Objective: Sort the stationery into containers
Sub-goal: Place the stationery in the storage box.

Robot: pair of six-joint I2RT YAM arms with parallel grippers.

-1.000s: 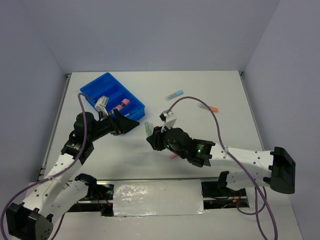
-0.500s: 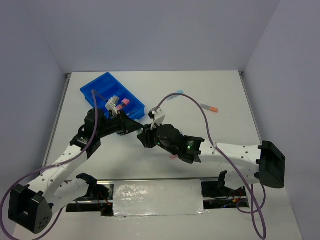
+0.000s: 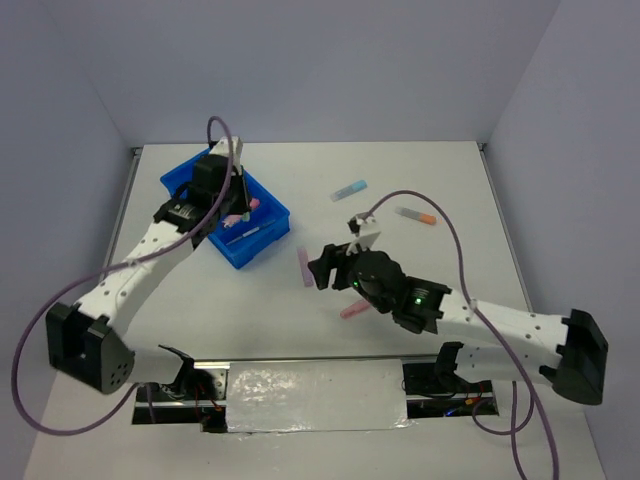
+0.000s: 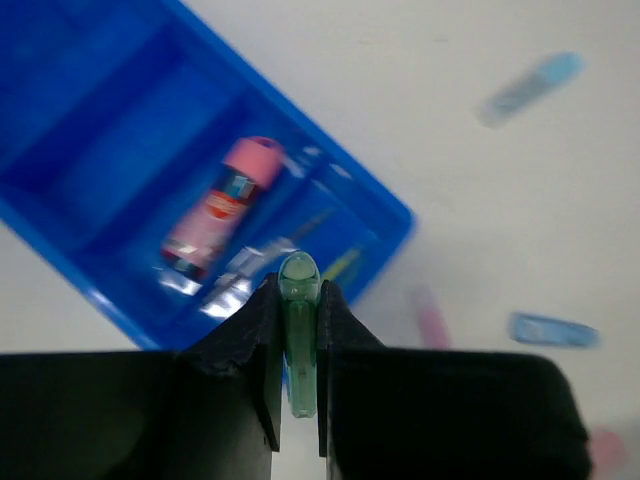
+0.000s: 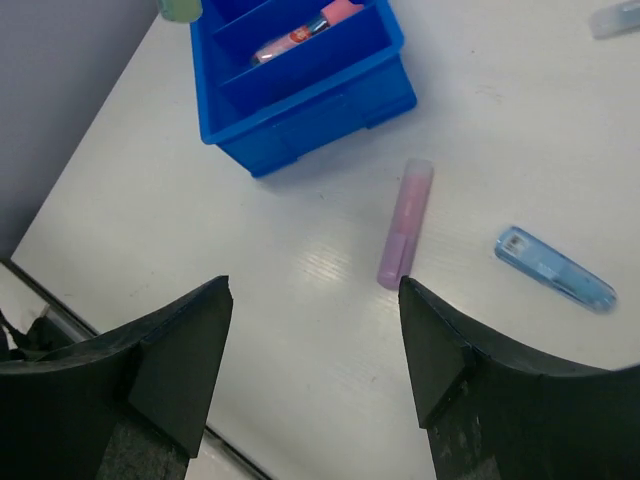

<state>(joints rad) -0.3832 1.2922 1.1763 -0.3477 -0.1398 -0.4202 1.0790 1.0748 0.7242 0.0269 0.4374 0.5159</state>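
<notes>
My left gripper (image 4: 298, 285) is shut on a short green stick (image 4: 298, 340) and hangs over the blue tray (image 3: 262, 250), above its near compartments (image 4: 120, 150). A pink-capped bottle (image 4: 225, 205) lies in one compartment. My right gripper (image 5: 315, 288) stands open with nothing in it, above the table to the right of the tray (image 5: 300, 120). A pink stick (image 5: 405, 222) and a small blue item (image 5: 553, 268) lie just beyond its fingers. In the top view the pink stick (image 3: 304, 266) lies next to the right gripper (image 3: 322, 268).
A second pink stick (image 3: 353, 311) lies beside the right arm. Farther back lie a light blue stick (image 3: 349, 189) and a thin pen with an orange cap (image 3: 415, 214). Grey walls close in the table on three sides.
The green stick went from my right gripper to my left, which shut on it and swung back left over the tray. My right gripper opened and drew back to the right.
</notes>
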